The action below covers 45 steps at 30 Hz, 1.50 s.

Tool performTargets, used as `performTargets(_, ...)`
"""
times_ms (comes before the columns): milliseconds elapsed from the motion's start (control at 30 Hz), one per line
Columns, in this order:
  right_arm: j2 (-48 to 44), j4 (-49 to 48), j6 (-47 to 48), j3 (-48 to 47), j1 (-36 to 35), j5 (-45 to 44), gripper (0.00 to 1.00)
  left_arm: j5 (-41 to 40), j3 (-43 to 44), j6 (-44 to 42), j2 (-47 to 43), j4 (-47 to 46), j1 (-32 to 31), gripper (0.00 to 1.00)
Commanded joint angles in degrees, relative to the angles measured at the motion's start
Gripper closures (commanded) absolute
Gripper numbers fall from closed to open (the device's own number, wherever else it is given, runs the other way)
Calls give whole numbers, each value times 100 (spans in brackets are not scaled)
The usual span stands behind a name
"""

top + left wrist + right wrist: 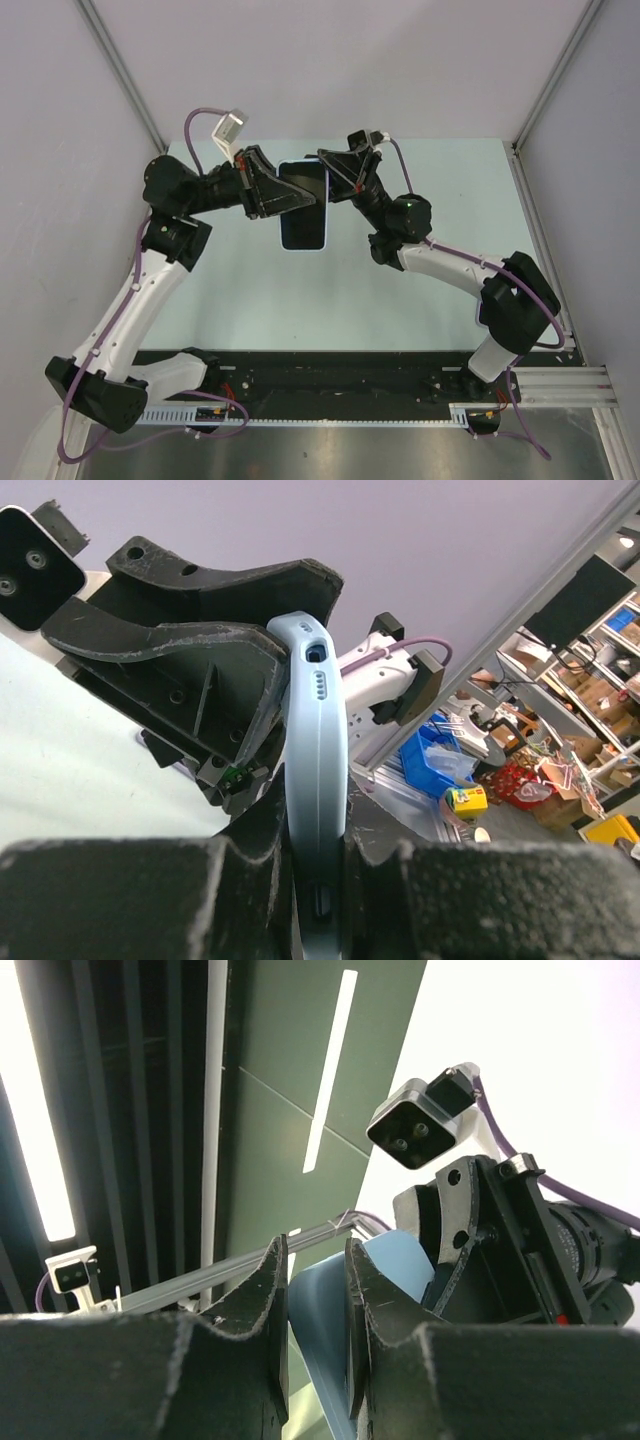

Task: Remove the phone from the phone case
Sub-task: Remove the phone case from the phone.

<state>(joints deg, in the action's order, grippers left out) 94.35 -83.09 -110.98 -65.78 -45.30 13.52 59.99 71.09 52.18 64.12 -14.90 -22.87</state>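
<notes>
A phone (303, 215) with a dark screen sits in a light-blue phone case (318, 730), held in the air over the table's far middle. My left gripper (318, 875) is shut on the case's edge from the left; the charging port and speaker holes face its camera. In the top view the left gripper (292, 196) overlaps the phone's left side. My right gripper (315, 1300) comes from the right and is shut on a blue edge of the case (320, 1310) that fills the space between its fingers. The right gripper (332, 172) meets the phone's upper right corner.
The pale green table (450, 220) lies below, walled by grey panels at the back and sides. A black strip (330, 372) runs along the near edge by the arm bases. Past the table, the left wrist view shows a blue bin (430, 755).
</notes>
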Motion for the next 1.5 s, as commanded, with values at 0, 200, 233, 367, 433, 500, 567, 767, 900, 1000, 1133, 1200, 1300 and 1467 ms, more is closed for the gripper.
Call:
performTargets(0,146,-841,-328,-40,-260,617,100,479,581,609,-206,-1771,-279,100)
performTargets(200,198,-849,-319,-40,-199,599,100,514,555,1188,-356,-2560,-279,100)
performTargets(233,233,-849,-319,-49,-199,599,100,514,546,1380,-382,-2693,-279,100)
performTargets(367,312,-841,-267,-58,-216,643,100,435,476,1760,-461,-3238,-279,100)
performTargets(433,356,-806,-240,-58,-225,678,100,374,459,1918,-479,-3440,-279,100)
performTargets(500,427,-640,4,-58,-225,827,100,286,424,2171,-488,-3720,-279,100)
performTargets(567,409,-367,277,21,-199,1133,100,129,362,2453,-479,-4054,-279,100)
performTargets(767,-266,1784,2209,1135,-23,1417,100,-364,186,3438,-339,-5260,-270,100)
performTargets(900,-942,4336,3738,1488,4,1101,100,-558,19,3693,-181,-5401,-270,100)
performTargets(1000,-1198,5648,4759,1480,-171,636,100,-742,-209,3738,-110,-5454,-270,100)
performTargets(1133,-1375,6813,5472,1480,-199,301,86,-857,-446,3720,91,-5471,-262,100)
performTargets(1200,-1384,7139,5666,1498,-216,266,80,-927,-596,3817,188,-5603,-244,100)
performTargets(1300,-1419,7298,5789,1585,-295,230,77,-1006,-807,3799,303,-5638,-191,100)
performTargets(1467,-1550,7063,5684,1998,-418,414,69,-998,-1027,3562,435,-5384,-25,100)
